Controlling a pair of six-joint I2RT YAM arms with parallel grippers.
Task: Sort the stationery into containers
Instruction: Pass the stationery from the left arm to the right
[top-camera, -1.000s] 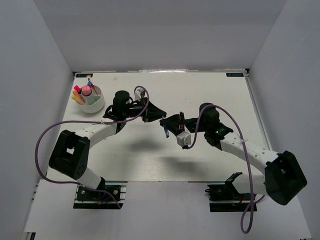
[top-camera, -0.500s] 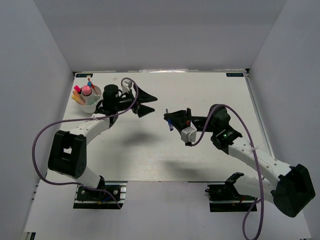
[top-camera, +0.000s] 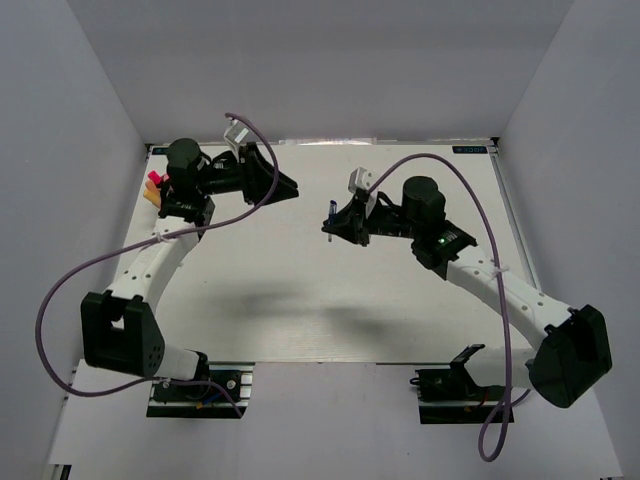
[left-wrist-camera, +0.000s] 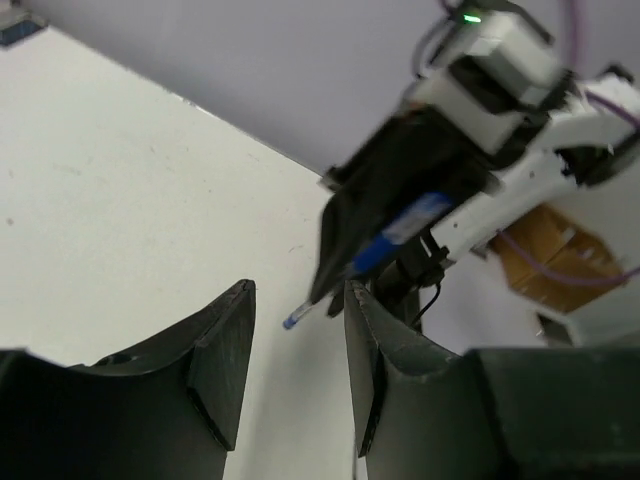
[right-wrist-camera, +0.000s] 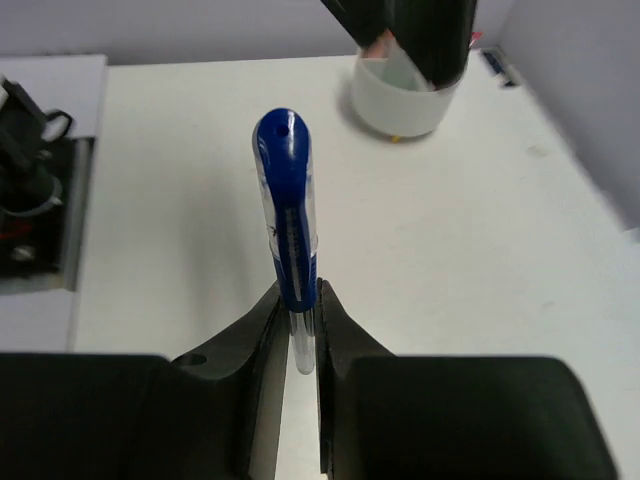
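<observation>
While the right gripper (top-camera: 336, 224) pinches a blue pen (top-camera: 330, 232) above the middle of the white tabletop (top-camera: 400, 300), the left gripper (top-camera: 288, 186) hangs opposite it, jaws spread with nothing between them; the two grippers are near each other but apart. In the right wrist view the pen's clear barrel is clamped between the fingers and its blue clipped end stands out towards the camera. In the left wrist view the pen shows through the gap between the parted fingers, beyond them and untouched by them. The round white bowl (right-wrist-camera: 400, 108) stands at the table's far left corner, below the left arm; from above the arm hides most of it, and only pink and orange stationery (top-camera: 153, 180) shows at its edge. The tabletop is matt white with faint scuffs; plain pale grey walls (top-camera: 320, 70) close it in on three sides; a purple cable (top-camera: 60, 300) loops from each arm; both bases sit on black brackets at the near edge.
</observation>
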